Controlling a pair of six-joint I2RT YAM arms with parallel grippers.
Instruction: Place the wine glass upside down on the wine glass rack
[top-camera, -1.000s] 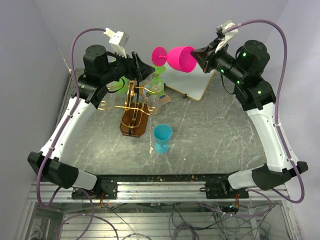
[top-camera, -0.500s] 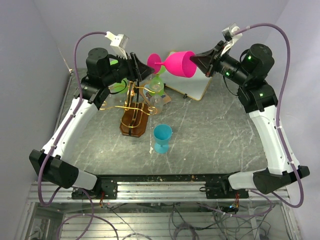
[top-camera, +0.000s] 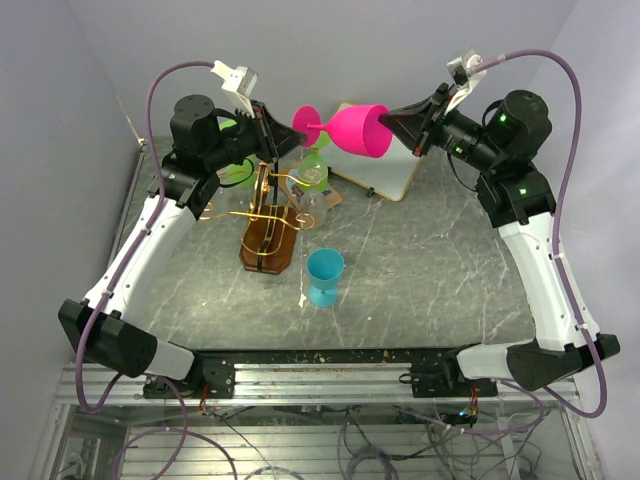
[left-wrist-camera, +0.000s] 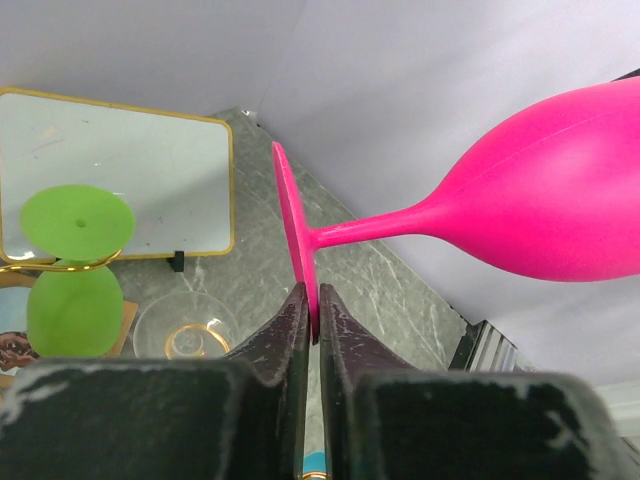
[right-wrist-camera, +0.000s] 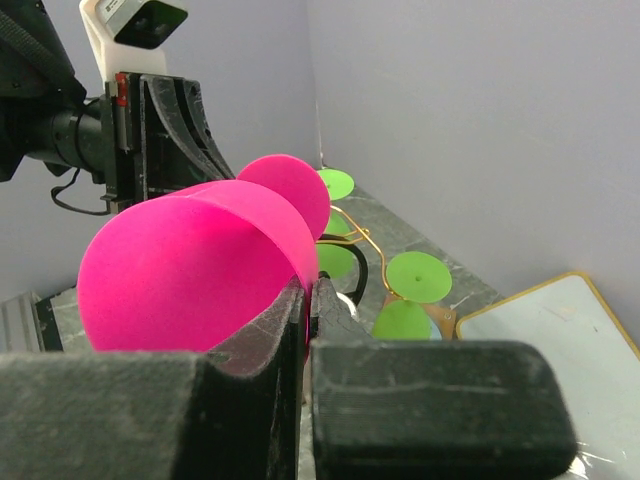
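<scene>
Grey marble table (top-camera: 420, 270), open at its near and right sides. Gold wine glass rack (top-camera: 268, 228) left of centre holds green glasses (top-camera: 315, 165), with a white board (top-camera: 385, 178) behind and a blue cup (top-camera: 324, 275) in front. Above, the pink wine glass (top-camera: 355, 128) hangs sideways, with the right gripper (right-wrist-camera: 308, 300) pinching its bowl rim and the left gripper (left-wrist-camera: 312, 315) pinching its foot.

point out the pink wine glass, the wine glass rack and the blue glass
pink wine glass (top-camera: 360, 131), top external view, bowl
wine glass rack (top-camera: 268, 247), top external view, wooden base
blue glass (top-camera: 325, 268), top external view, bowl

Upright blue goblet (top-camera: 325, 276), gold-framed white board (top-camera: 385, 172) behind
</scene>
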